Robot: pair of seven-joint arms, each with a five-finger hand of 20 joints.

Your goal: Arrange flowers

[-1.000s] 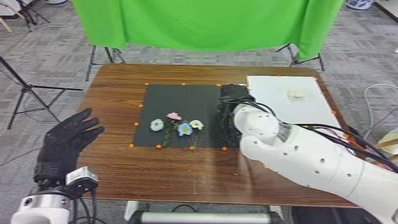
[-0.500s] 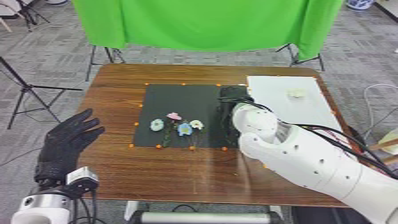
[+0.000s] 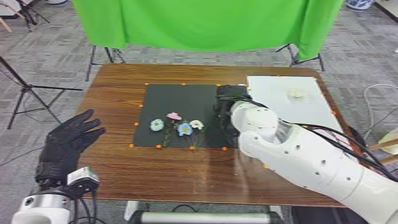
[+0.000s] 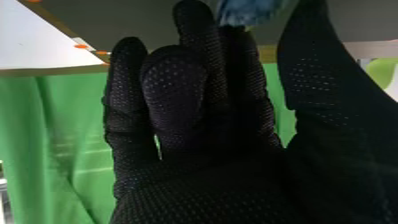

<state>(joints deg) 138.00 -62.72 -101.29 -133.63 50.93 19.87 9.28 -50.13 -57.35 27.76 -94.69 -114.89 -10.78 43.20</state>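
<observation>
Head view: black mat on the brown table, white sheet at its right, orange dots around the mat's edges. Four flowers lie grouped on the mat's near half: pink farthest from the robot, pale blue-green on the left, blue nearest, white on the right with a yellowish centre. Thin green stems run from the group toward the near edge. A small pale thing sits on the white sheet; its kind cannot be told.

Right hand: over the mat's right side, near the sheet. Right wrist view: fingers long and nearly straight, close together, thumb well apart, wide gap between. A fuzzy blue thing shows by the fingertips, partly cut off; cannot tell whether they touch it. Green cloth hangs beyond the table.

Left hand: at the table's left edge, well apart from the flowers, fingers extended and spread, nothing held. A black tripod stands on the floor at the left.
</observation>
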